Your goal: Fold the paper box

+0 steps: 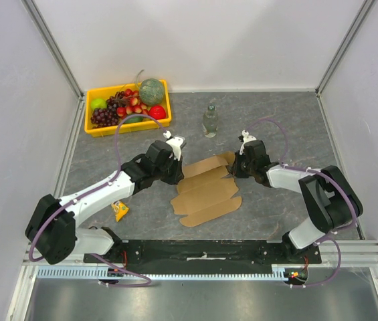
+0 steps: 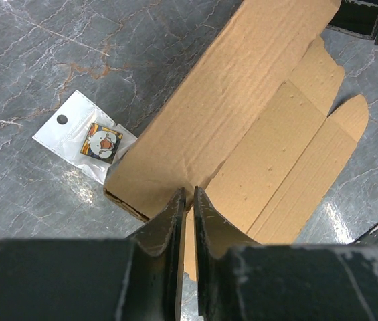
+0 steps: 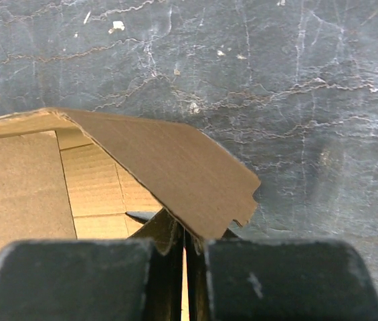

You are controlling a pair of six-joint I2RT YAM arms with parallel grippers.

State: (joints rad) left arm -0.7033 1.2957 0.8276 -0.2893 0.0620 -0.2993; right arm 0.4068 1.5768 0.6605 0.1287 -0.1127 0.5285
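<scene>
Paper box (image 1: 205, 190), part-unfolded brown sheet, lies mid-counter (image 1: 289, 127). Left end effector (image 2: 187, 195) pinches raised panel edge at box's 10 o'clock. Right end effector (image 3: 183, 231) is pressed against lifted flap at 2 o'clock. Small bagged badge (image 2: 85, 144) sits just beside box.

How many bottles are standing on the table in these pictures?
1. The clear bottle stands upright near the back, right of the yellow fruit basket, beyond the paper box. None seems hidden.
</scene>
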